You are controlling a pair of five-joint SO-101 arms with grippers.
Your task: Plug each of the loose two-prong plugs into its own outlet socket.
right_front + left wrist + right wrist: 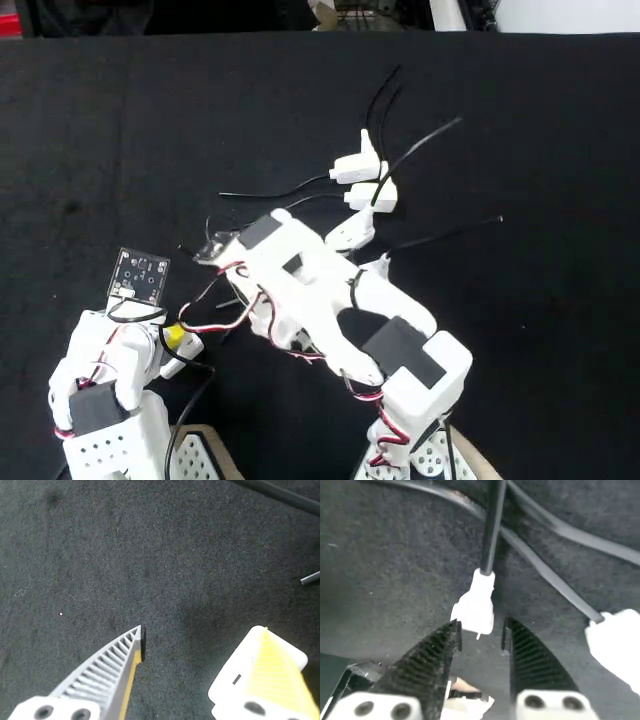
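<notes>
While the left gripper (200, 630) is hovering with one finger over a white slotted block on the black cloth toward the near left corner of the tabletop (560, 300), its fingers spread wide and holding nothing, the right gripper (480, 630) is hovering over the middle. Its two black fingers (437, 652) are standing apart, one on each side of the prong end of a white two-prong plug (475, 607). The plug is lying on the cloth with its black cord (492, 525) running away from the wrist. The fingers are not yet pinching it; whether either is touching the plug body cannot be told. Other cords (545, 575) are crossing just beside this one. Another white piece (615, 640) is lying near, too cut off to identify as plug or socket. In the high view, two white connector bodies (355, 165) are lying just beside each other between the middle and the far edge; whether they are mated cannot be determined.

Risks, as judged:
- The fingers are sitting near the prongs, so a closure here may be catching the tip only, letting the plug pivot or squirt out.
- Lifting is likely to be dragging the crossed cords and shifting the neighbouring pieces.
- A tilted grip would be misaligning the prongs at the socket.
</notes>
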